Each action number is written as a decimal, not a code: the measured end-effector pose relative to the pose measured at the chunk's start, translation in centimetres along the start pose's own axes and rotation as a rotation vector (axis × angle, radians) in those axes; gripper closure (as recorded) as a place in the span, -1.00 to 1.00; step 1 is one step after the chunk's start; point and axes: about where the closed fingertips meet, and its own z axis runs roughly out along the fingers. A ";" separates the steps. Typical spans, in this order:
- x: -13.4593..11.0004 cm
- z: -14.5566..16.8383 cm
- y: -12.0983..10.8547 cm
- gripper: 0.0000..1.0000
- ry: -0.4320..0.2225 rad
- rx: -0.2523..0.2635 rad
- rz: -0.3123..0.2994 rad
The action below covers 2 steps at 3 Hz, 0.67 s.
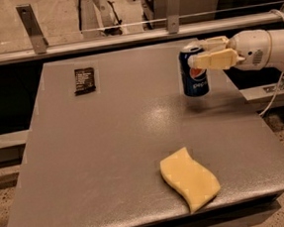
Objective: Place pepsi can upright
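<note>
Blue pepsi can [194,76] upright, end effector [196,53] clasping top.

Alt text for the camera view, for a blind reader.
A white robot hand, reaching from the right, grips a dark-blue aluminium Pepsi can standing upright on a grey table. A wavy yellow sponge lies near the front; a small black packet lies back left.

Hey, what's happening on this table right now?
The robot's gripper, reaching in from the right, is closed around the top of the pepsi can. The can stands upright on the grey table, toward its far right. A yellow sponge lies near the front edge, and a small black packet sits far left.
</note>
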 end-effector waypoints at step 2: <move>0.6 -0.6 1.1 1.00 -0.149 -0.044 -0.170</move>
